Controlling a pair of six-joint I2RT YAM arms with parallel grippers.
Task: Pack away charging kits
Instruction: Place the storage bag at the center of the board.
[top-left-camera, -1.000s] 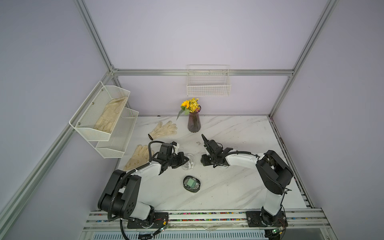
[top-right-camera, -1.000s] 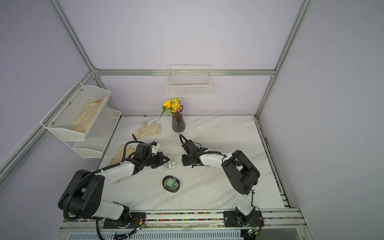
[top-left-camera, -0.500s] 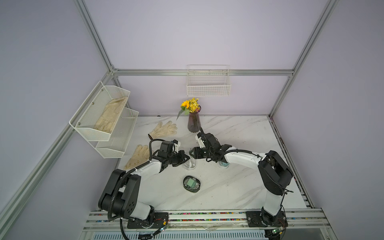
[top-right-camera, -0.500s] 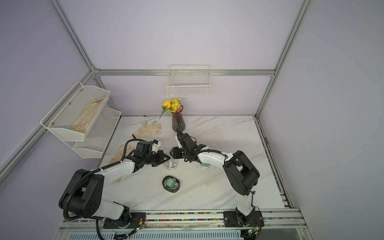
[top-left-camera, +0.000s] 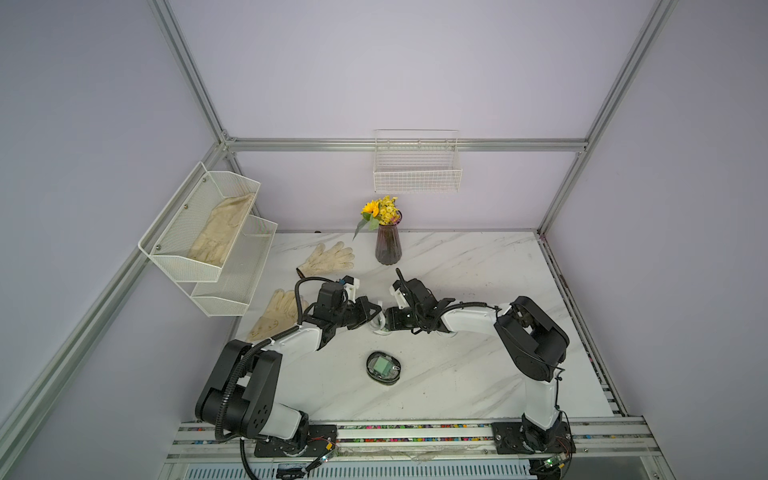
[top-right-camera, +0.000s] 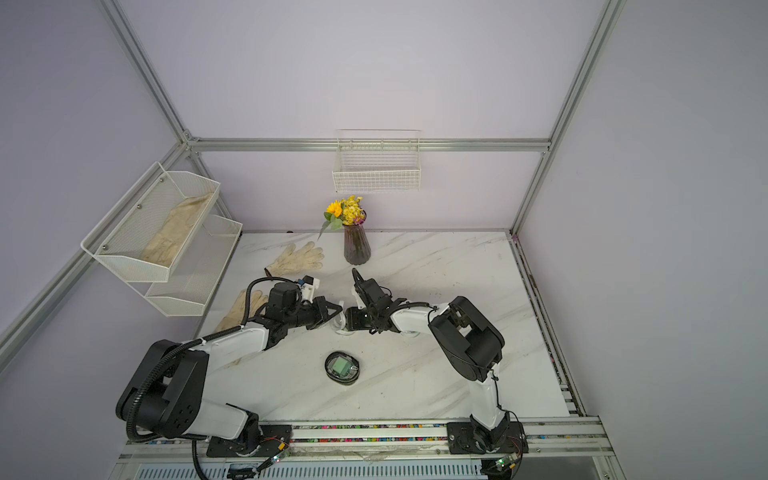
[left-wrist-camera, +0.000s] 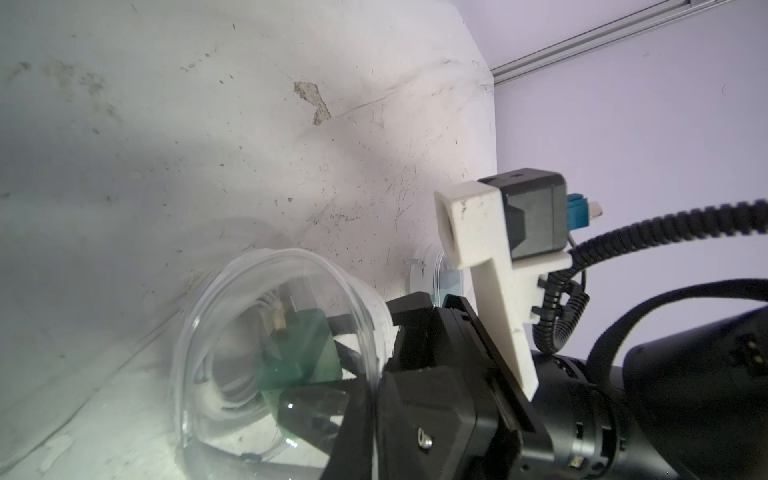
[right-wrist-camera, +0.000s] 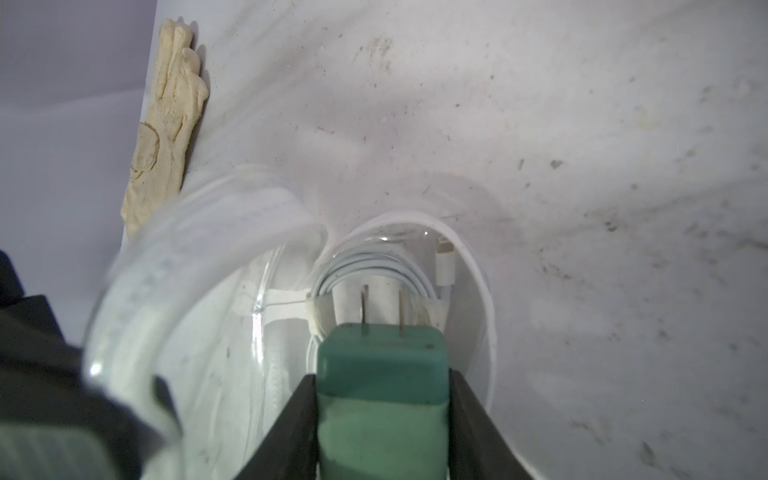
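The right fingers are clamped on the flat sides of the mint-green charger, a small blocky cube of smooth matte plastic. Its two metal prongs point into the open case, which sits on the tabletop between the two arms. The left fingers are closed together on the edge of the raised lid, a thin clear dome that is glossy and probably slick. That narrow pinch looks like the weakest point: if the lid slips free, it could swing down onto the charger or the right fingers. The white cable, a rubbery coil bound with tape, already fills much of the shallow oval base. The prongs could therefore snag a loop, or the charger could perch on the coil and keep the lid from shutting. The light case may also skid on the polished, marble-patterned tabletop if it is pushed sideways.
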